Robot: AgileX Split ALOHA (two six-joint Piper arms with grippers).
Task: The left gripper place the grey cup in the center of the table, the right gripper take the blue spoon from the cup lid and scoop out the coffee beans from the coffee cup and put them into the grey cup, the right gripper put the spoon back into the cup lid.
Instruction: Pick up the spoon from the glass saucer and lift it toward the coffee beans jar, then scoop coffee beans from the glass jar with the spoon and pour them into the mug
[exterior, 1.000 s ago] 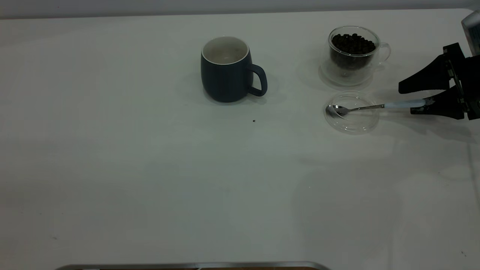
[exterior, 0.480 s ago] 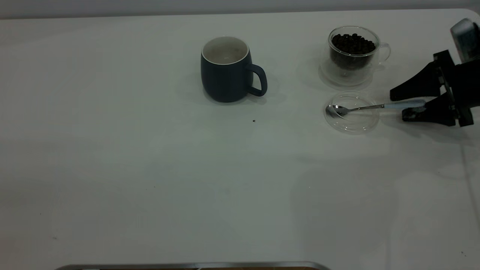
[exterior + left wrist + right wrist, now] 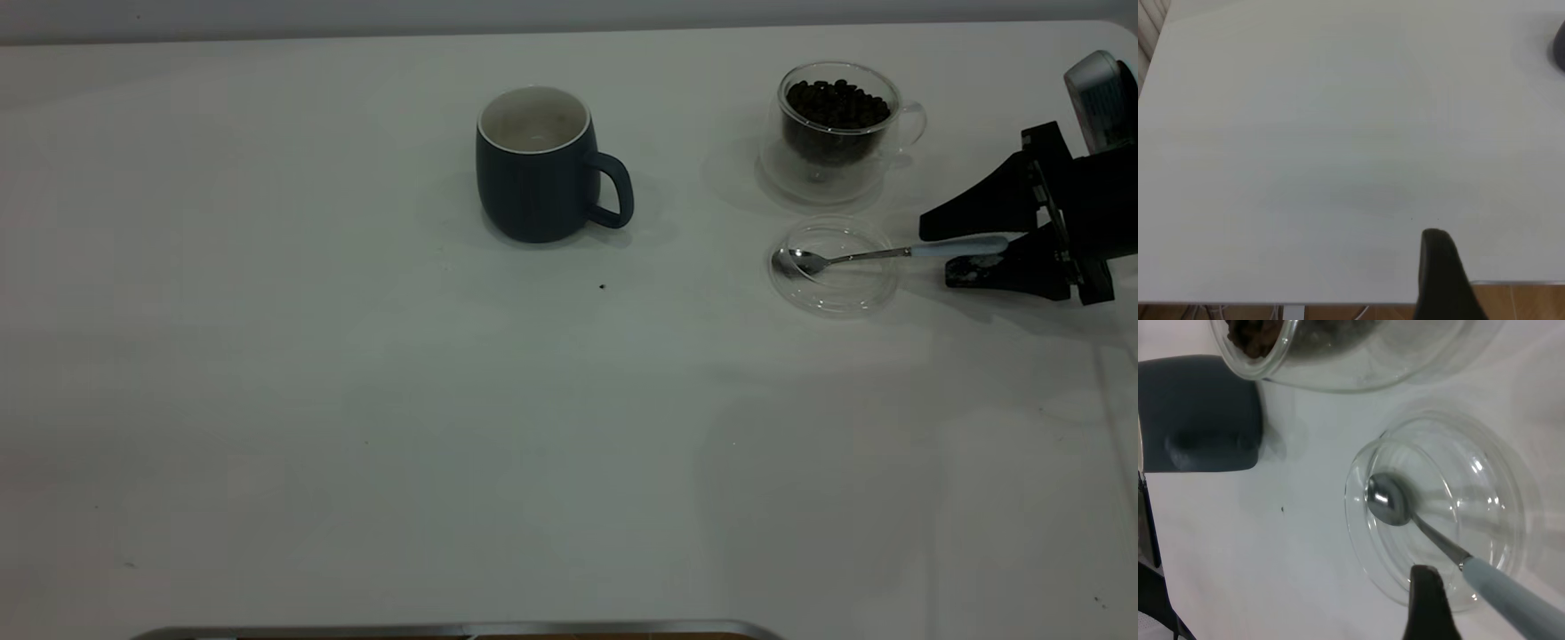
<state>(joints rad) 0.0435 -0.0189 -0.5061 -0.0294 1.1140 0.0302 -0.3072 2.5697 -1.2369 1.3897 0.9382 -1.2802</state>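
1. In the exterior view the grey cup (image 3: 536, 166) is seen upright on the table (image 3: 356, 400), far of the table's middle, handle turned right.
2. The coffee cup (image 3: 837, 124) is placed at far right, and the coffee beans (image 3: 836, 100) are heaped inside it.
3. Just near of that cup the cup lid (image 3: 834, 265) is laid flat. The bowl of the blue spoon (image 3: 889, 252) is rested in the lid and its pale handle is extended right, over the rim.
4. The right gripper (image 3: 942, 247) is positioned at the right edge, jaws spread wide, one finger on either side of the handle's end. No grip on the spoon is observed.
5. The right wrist view (image 3: 1429, 597) confirms what the exterior view only suggests: the spoon's bowl (image 3: 1388, 499) is seated inside the lid (image 3: 1365, 540), and one black finger is shown beside the handle, apart from it.
6. The left wrist view shows only bare tabletop (image 3: 1305, 133), with one dark finger of the left gripper (image 3: 1441, 270); those jaws are open. This gripper is not visible in the exterior view.
7. Compared with one second ago, the right gripper has been moved leftward along the spoon handle. Cups, lid and spoon are unchanged.
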